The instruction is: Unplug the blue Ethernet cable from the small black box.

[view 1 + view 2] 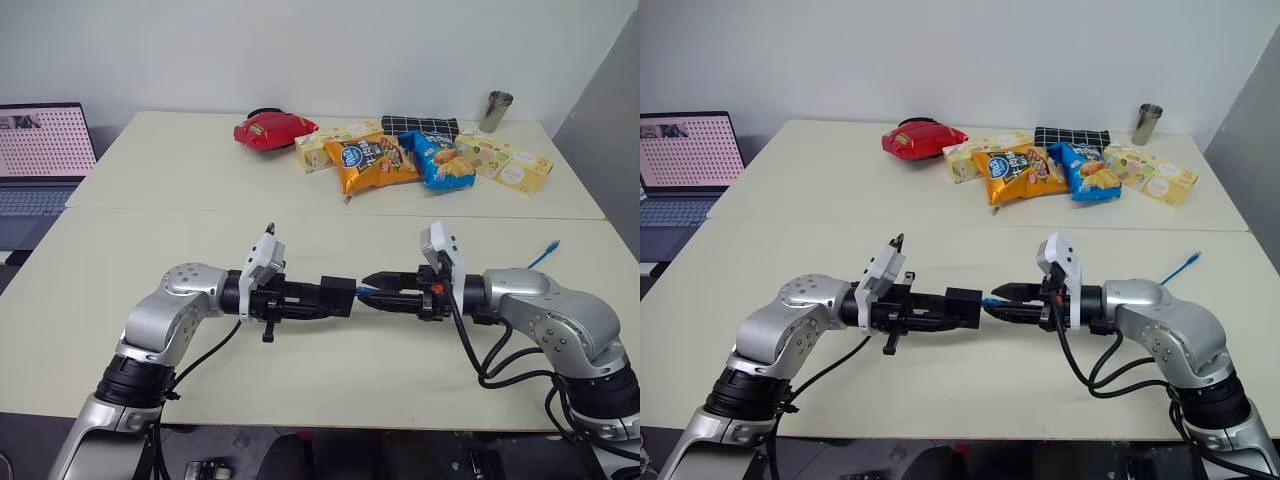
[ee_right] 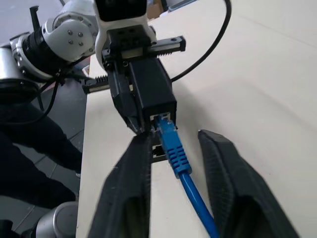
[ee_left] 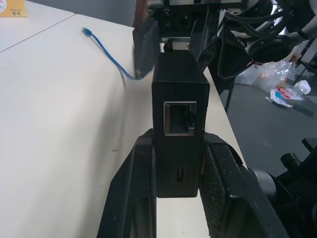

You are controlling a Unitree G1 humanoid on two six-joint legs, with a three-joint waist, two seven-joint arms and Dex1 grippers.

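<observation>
Gripping the small black box (image 3: 179, 124) above the table's (image 1: 330, 380) near edge, left gripper (image 1: 325, 297) clamped shut on it, arm level, pointing toward 3 o'clock. Facing it toward 9 o'clock, right gripper (image 2: 174, 163) with fingers (image 2: 130, 193) apart either side of the blue Ethernet cable (image 2: 173, 148), plug seated in the port, no clamp yet. Risking a slip off the plug boot, or yanking the box loose if the latch stays engaged.
</observation>
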